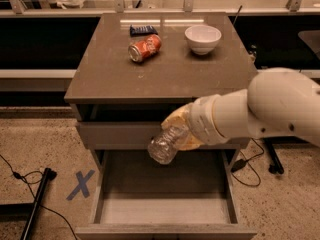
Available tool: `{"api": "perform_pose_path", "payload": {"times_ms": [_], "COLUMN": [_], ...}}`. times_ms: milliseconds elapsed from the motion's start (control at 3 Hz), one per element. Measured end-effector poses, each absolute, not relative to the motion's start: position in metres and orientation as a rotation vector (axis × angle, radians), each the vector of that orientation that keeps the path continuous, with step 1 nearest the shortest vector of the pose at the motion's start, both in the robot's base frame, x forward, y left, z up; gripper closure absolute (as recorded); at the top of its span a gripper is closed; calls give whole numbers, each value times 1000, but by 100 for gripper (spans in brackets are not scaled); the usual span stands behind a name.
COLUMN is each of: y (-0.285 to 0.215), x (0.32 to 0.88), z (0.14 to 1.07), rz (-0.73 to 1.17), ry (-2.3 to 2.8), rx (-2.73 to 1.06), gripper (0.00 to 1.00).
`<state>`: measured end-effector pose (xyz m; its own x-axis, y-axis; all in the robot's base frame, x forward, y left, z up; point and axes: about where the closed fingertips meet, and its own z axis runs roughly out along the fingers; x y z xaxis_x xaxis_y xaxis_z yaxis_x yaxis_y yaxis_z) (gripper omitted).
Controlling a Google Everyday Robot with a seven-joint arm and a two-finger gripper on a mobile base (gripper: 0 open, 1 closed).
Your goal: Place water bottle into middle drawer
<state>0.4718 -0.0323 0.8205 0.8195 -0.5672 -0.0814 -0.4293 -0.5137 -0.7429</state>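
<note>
**Bottle poised above the open drawer**

Camera view: the gripper (pixel 181 132) hangs just in front of the cabinet, its yellowish fingers (pixel 173 120) closed around the water bottle (pixel 164 145) — clear, crinkled plastic, tilted down-left above the middle drawer (pixel 165 210). I judge the lowering step to be in hand. The next move calls for a descent between the thin grey walls onto the pale floor, then release. On the glossy brown cabinet top (pixel 165 76) lie an orange soda can (pixel 145 48) and a smooth white bowl (pixel 202 38)
</note>
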Motion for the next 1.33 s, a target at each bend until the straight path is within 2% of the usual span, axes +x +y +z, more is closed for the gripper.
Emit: {"api": "perform_pose_path", "payload": {"times_ms": [333,667,1333], "y": [-49,-55,-49], "x": [452,435,443], "z": [788,735,699], "rz": [-102,99,190], "ry": [940,1154,1212], "rx": [-2173,-2115,-2115], "gripper": [100,100,100]}}
